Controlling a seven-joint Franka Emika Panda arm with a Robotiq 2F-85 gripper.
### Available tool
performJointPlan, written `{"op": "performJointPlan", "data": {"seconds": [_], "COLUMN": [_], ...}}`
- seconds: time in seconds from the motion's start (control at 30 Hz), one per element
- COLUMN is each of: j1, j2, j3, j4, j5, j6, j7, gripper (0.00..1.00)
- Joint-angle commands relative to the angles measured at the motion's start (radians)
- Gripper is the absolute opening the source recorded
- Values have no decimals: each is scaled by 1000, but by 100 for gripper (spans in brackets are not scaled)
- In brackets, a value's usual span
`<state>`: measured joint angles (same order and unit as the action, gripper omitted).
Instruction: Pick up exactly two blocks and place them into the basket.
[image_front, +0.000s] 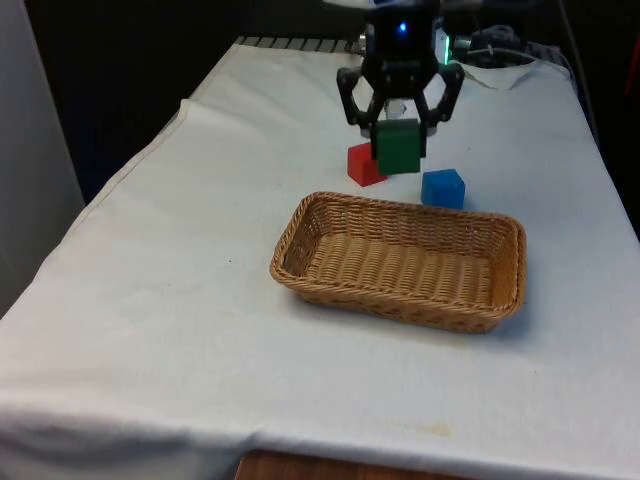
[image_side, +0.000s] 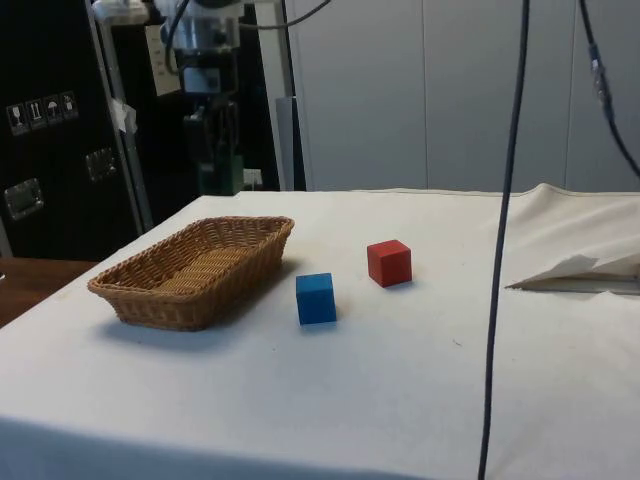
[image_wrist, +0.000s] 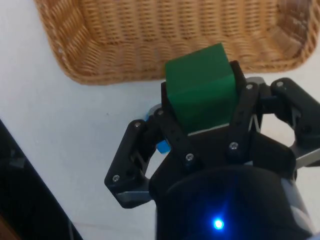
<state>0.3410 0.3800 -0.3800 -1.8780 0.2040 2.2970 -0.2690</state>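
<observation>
Nearest, 1 wicker basket (image_front: 400, 262), shallow, nothing in it. Just beyond its far rim, on the white cloth (image_front: 170, 300): 1 blue block (image_front: 443, 188), 1 red block (image_front: 365, 165), apart. Above the basket, gripper (image_front: 400, 135) closed on 1 green block (image_front: 399, 147), held clear of the cloth. Blocks look light, rigid, smooth; best gripped across 2 flat opposite faces. Far: black curtains.

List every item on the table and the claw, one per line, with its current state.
claw: shut on the green block, raised above the cloth
green block: held in the air, over the basket
red block: resting on the cloth, outside the basket
blue block: resting on the cloth beside the basket
basket: upright, holding no blocks
</observation>
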Motion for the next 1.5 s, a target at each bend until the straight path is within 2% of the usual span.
{"op": "performJointPlan", "data": {"seconds": [0.0, 0.03, 0.23, 0.3, 0.47, 0.57, 0.6, 0.83, 0.87, 0.9, 1.13, 1.17, 1.2, 1.37, 1.4, 1.47], "j1": [0, 0, -1, 1, -2, -2, 0, -7, 0, -7, -9, -4, -9, -9, -9, -4], "j2": [26, 13, 121, 125, 198, 218, 214, 274, 271, 280, 314, 309, 316, 321, 322, 318], "j3": [10, 4, 35, 33, 52, 58, 52, 73, 65, 74, 71, 65, 70, 70, 70, 65], "j4": [25, 11, 109, 110, 164, 169, 168, 190, 184, 194, 230, 223, 232, 238, 239, 232], "j5": [14, 5, 38, 34, 56, 65, 56, 87, 79, 91, 96, 89, 95, 95, 95, 89], "j6": [-7, 0, -10, 0, 0, 8, 3, 28, 29, 28, 27, 30, 27, 26, 27, 30], "j7": [5, 2, 21, 21, 30, 30, 31, 25, 30, 24, 24, 28, 24, 25, 25, 28], "gripper": [3, 3, 3, 3, 3, 3, 3, 3, 3, 3, 3, 6, 6, 54, 74, 93]}}
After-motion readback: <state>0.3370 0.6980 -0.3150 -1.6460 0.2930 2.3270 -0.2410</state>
